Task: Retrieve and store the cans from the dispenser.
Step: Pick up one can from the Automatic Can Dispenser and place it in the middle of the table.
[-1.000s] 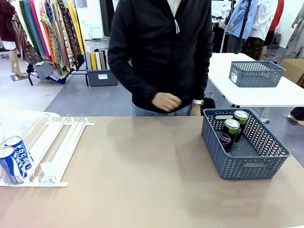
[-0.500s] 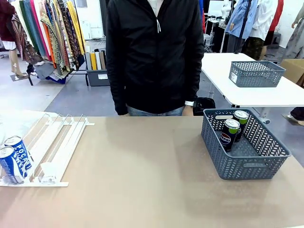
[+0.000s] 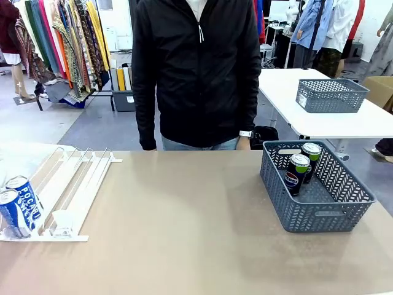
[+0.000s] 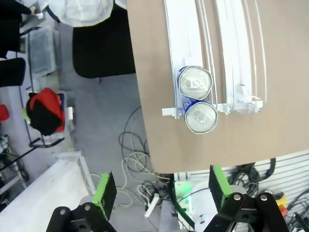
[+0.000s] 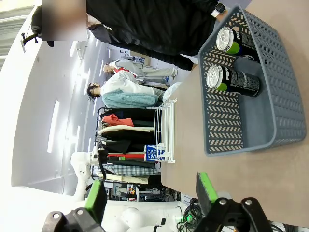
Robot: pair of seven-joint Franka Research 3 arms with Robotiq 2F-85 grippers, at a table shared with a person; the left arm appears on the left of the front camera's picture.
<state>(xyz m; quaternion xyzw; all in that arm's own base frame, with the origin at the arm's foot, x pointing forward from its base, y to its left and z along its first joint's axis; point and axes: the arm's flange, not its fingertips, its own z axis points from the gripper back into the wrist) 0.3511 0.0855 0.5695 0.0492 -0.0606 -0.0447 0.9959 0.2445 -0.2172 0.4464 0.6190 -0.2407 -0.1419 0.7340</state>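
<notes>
Two blue-and-white cans (image 3: 18,204) stand one behind the other at the near end of the white rail dispenser (image 3: 73,184) on the table's left. From above, the left wrist view has both silver tops (image 4: 198,99) in the dispenser's (image 4: 227,53) left lane, against the end stops. My left gripper (image 4: 159,191) hangs open, high over the table's edge and the floor. Two dark Pepsi cans (image 3: 302,167) with green marks stand in the grey basket (image 3: 319,212) at the right. My right gripper (image 5: 149,188) is open, well short of the basket (image 5: 241,140) and its cans (image 5: 231,63).
A person in a black jacket (image 3: 196,74) stands at the far edge of the table, arms down. A second grey basket (image 3: 330,95) sits on a white table behind. Cables and a red item lie on the floor (image 4: 120,140) beside the table.
The person has drawn the hand back from the front of the body and straightened up, shifting slightly left. Cans, dispenser and basket have not moved.
</notes>
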